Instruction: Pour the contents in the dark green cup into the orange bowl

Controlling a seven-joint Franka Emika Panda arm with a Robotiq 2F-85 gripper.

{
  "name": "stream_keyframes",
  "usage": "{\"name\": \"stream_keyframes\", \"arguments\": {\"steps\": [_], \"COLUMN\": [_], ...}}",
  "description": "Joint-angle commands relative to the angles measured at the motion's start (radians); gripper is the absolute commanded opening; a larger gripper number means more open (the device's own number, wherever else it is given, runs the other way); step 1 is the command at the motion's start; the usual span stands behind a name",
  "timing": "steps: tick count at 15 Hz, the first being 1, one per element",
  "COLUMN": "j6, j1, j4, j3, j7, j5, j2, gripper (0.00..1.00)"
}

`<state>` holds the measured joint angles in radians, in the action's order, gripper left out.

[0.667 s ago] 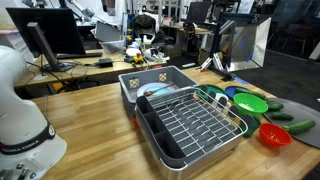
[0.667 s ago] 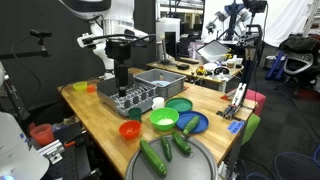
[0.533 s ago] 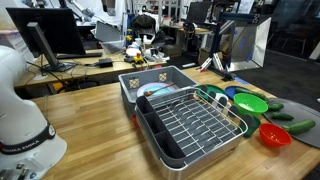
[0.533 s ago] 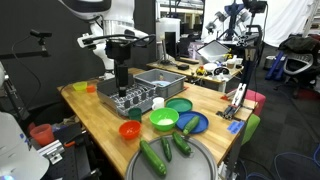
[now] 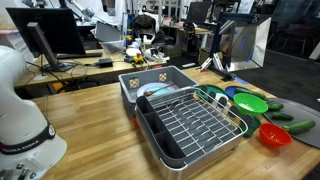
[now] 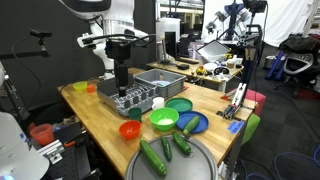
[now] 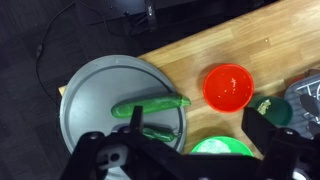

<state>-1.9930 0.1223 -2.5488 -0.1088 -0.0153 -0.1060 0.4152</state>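
Observation:
In the wrist view the orange bowl (image 7: 228, 86) sits empty on the wooden table. The dark green cup (image 7: 283, 110) is at the right edge with something yellowish at its rim, partly hidden by a gripper finger. My gripper (image 7: 180, 150) is open and empty, high above the table, its fingers spread either side of the bright green bowl (image 7: 222, 148). In an exterior view the gripper (image 6: 122, 85) hangs in front of the dish rack (image 6: 135, 100), up and behind the orange bowl (image 6: 130, 130). The orange bowl also shows in an exterior view (image 5: 274, 134). I can pick out the cup in the exterior views.
A grey round tray (image 7: 100, 100) holds dark green cucumbers (image 7: 150, 106) left of the orange bowl. A blue dish (image 6: 192, 123) and a dark green dish (image 6: 179, 104) lie beside the bright green bowl (image 6: 164, 119). A grey bin (image 5: 155, 80) stands behind the rack (image 5: 190, 125).

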Motion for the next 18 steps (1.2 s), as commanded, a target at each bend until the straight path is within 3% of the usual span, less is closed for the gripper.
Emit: {"name": "stream_keyframes", "arguments": {"steps": [1, 9, 12, 14, 15, 18], "j6": [-0.009, -0.241, -0.333, -0.361, -0.33, -0.341], "j1": [-0.003, -0.13, -0.176, -0.198, -0.18, -0.191], "j4": [0.008, 0.02, 0.011, 0.004, 0.008, 0.008], "j3": [0.012, 0.045, 0.048, 0.053, 0.064, 0.064], "j7": [-0.002, 0.101, 0.252, 0.347, 0.257, 0.312], "j5": [-0.004, 0.123, 0.148, 0.15, 0.139, 0.139], "j2": [-0.016, -0.13, -0.169, -0.186, -0.173, -0.185], "gripper": [1.0, 1.0, 1.0, 1.0, 1.0, 1.0]}}
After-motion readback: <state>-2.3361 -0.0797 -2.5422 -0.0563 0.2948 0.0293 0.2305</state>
